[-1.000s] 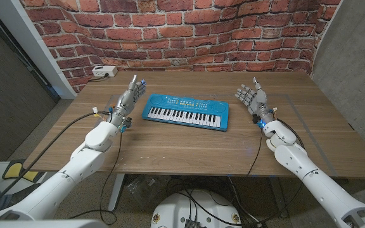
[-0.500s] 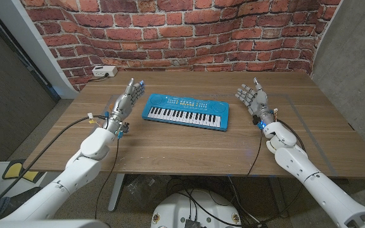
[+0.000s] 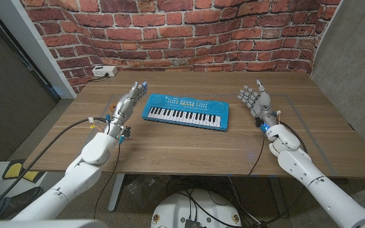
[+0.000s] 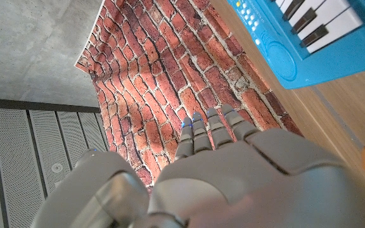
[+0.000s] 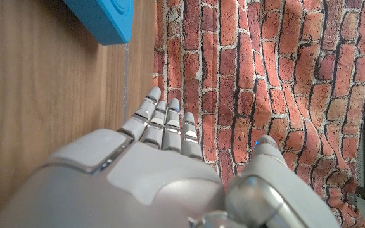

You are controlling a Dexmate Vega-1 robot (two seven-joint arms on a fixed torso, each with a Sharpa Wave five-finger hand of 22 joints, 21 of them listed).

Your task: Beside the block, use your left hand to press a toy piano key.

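Note:
A blue toy piano with black and white keys lies in the middle of the wooden table. My left hand hovers just left of the piano's left end, fingers stretched out and close together, holding nothing. In the left wrist view my left hand reaches toward the brick wall with the piano's corner off to one side. My right hand is raised to the right of the piano, fingers spread and empty. The right wrist view has my right hand and a blue piano corner. I see no block.
A white power strip lies at the table's back left edge. A red brick wall stands behind the table. Cables hang from both forearms.
My left hand has drifted a little to the right and back toward me, nearer the piano's left end. The right hand has barely moved.

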